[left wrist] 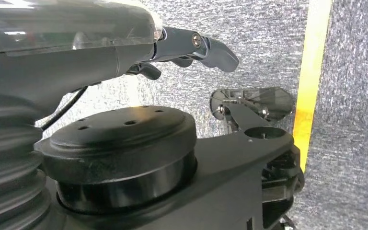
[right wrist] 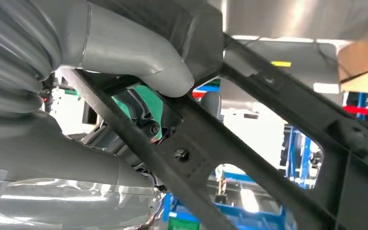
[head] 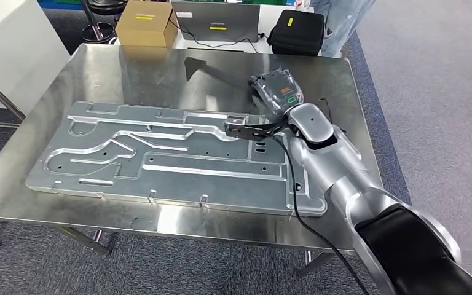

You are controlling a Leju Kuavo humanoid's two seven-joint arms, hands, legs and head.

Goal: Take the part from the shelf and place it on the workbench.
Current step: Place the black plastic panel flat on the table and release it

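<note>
Far left, hanging off the counter's side: left hand (left wrist: pixel 191 48) released, dark fingers loosely bent with nothing in them, above grey carpeted floor (left wrist: pixel 268 38) crossed by a yellow line (left wrist: pixel 311 72).

Next, in the head view, a steel counter (head: pixel 129 74) carrying a large flat metal plate (head: pixel 172 160) with raised ribs and channels, lying lengthwise and covering most of the near half.

Beyond the counter's far edge, from left to right: a cardboard box (head: pixel 144 24) with a yellow label, a grey laptop (head: pixel 216 21) with its lid facing this way, and a black bag (head: pixel 295 31) with a small yellow tag. Just right of the bag, a person's legs (head: pixel 341 18) in jeans.

Right of centre, reaching in along the silver arm: right hand (head: pixel 276 92), wrapped in clear plastic, over the far right part of the counter just past the plate's far right corner.

Seen from the right wrist: grasping the part (right wrist: pixel 249 143), a black open frame of crossing bars with a small bolt hole, with the thick grey thumb (right wrist: pixel 139 62) laid against one bar. Held above the steel surface, on the counter's right side; hard to tell whether touching the counter. Plainly made out from the head view, sticking out left from beneath the wrapped hand.
</note>
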